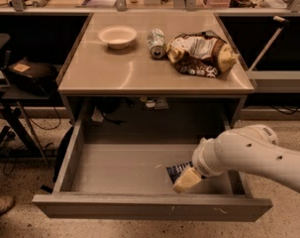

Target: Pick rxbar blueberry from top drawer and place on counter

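I am reaching my arm (253,155) in from the right edge of the frame and holding my gripper (187,179) low in the lower right part of the top drawer (149,208), just behind its front panel. The rxbar blueberry (178,171) is sitting right at the gripper's tip. Its dark wrapper is showing just up and to the left of the tip, down on the drawer floor as far as I can see, and its near end is hiding behind the gripper. The tip and the wrapper are meeting in the picture, but I cannot tell how far apart my jaws are standing, nor whether they are gripping the bar or only resting against it. I am counting one bar in the drawer and nothing else I can make out on its floor. The drawer is standing pulled well out beneath the counter (139,68). On the counter, in the upper middle of the frame, three things are sitting in a row: one pale bowl (118,35) on the left, one can (156,42) lying on its side just right of it, and one crumpled brown-and-white chip bag (201,53) further right, near the can.
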Tool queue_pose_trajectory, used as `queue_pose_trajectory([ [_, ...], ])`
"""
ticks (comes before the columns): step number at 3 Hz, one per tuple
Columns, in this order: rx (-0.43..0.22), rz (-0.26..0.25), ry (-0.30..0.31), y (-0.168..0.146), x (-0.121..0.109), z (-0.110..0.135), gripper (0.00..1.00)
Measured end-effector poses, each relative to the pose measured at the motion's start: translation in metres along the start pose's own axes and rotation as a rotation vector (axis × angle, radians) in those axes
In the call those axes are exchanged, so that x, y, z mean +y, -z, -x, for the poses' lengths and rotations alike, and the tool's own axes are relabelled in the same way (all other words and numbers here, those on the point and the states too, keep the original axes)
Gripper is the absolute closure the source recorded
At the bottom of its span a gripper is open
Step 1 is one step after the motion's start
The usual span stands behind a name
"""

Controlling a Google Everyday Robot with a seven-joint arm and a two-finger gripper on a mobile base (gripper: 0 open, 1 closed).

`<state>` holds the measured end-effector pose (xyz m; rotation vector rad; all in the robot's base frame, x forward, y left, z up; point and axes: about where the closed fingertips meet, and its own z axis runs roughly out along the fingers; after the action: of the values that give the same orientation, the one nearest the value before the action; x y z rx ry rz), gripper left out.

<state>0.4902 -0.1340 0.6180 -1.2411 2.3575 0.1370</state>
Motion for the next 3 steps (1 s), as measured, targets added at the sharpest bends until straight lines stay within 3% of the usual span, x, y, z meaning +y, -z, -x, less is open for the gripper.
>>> queue_pose_trajectory([
  [1,0.012,0.004,-0.034,-0.03,0.011,-0.007,0.0],
  [2,-0.004,0.061,-0.04,-0.067,0.02,0.007,0.0],
  [3,-0.004,0.061,-0.04,-0.065,0.02,0.008,0.0],
])
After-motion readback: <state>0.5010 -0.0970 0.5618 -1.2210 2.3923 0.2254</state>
